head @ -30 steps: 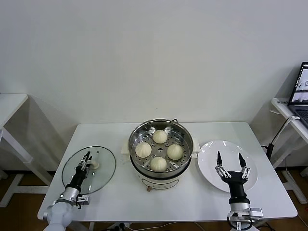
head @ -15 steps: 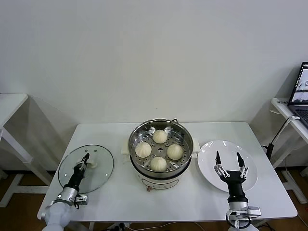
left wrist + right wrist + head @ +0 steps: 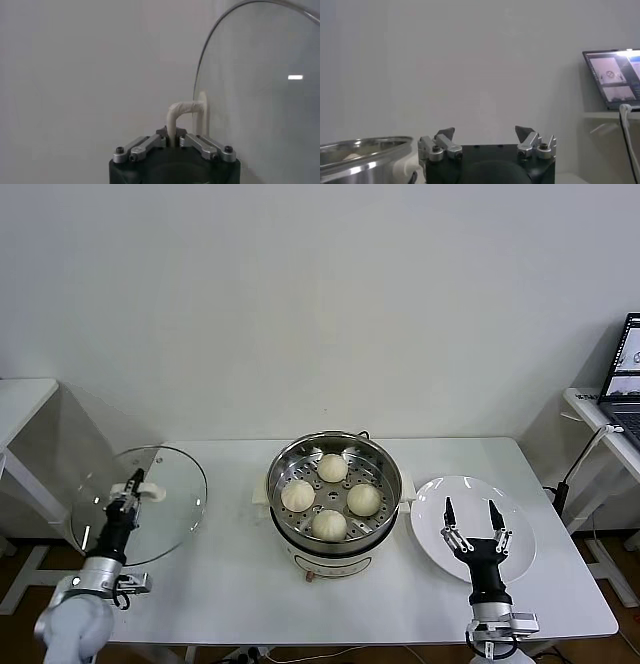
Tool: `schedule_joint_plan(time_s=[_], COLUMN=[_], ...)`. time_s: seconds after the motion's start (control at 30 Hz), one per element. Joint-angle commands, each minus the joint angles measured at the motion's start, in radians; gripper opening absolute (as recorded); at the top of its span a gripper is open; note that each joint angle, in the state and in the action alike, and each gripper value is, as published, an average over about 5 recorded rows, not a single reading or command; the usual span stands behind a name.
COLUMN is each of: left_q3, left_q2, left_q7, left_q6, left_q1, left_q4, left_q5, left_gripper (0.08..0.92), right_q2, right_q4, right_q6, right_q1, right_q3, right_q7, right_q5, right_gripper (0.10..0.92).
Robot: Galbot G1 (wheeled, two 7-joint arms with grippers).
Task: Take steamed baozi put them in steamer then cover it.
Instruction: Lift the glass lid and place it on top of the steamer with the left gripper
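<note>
The left pincer [image 3: 128, 487] is closed tight on the white handle of the cover [image 3: 140, 504]. A moment ago the cover lay flat on the worktop [image 3: 240, 584]; now it is lifted up and held roughly level, off to the left of the steamer [image 3: 335, 489]. Its flat face points down, its handle up. All four steamed baozi [image 3: 330, 496] already sit inside, so only covering is left. The right pincer [image 3: 469, 514] waits open above the white plate [image 3: 520, 524].
</note>
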Motion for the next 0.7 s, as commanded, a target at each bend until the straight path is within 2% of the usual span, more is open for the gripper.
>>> schedule_joint_plan(time_s=[0.03, 0.17, 0.33, 0.5, 0.7], left_q3=[0.215, 0.393, 0.583, 0.745, 0.876], left_q2=[0.174, 0.203, 0.200, 0.175, 0.115], left_q7=[0.322, 0.404, 0.450, 0.481, 0.501], left_q6=[0.418, 0.537, 0.625, 0.683, 0.728], left_q1=[0.078, 0.003, -0.115, -0.235, -0.352], left_q4=[-0.481, -0.527, -0.526, -0.464, -0.349], left_q5=[-0.222, -0.194, -0.146, -0.076, 0.025], left_gripper=[0.193, 0.193, 0.193, 0.193, 0.193], right_q2=[0.002, 0.008, 0.019, 0.030, 0.040], right_q4=[0.006, 0.011, 0.019, 0.024, 0.028], right_q6=[0.005, 0.010, 0.012, 0.011, 0.009], right_q1=[-0.001, -0.006, -0.014, -0.019, -0.030], right_q3=[0.005, 0.017, 0.030, 0.041, 0.051], right_q7=[0.000, 0.000, 0.000, 0.000, 0.001], right_q5=[-0.002, -0.006, -0.010, -0.018, -0.032], right_gripper=[0.823, 0.823, 0.823, 0.823, 0.823])
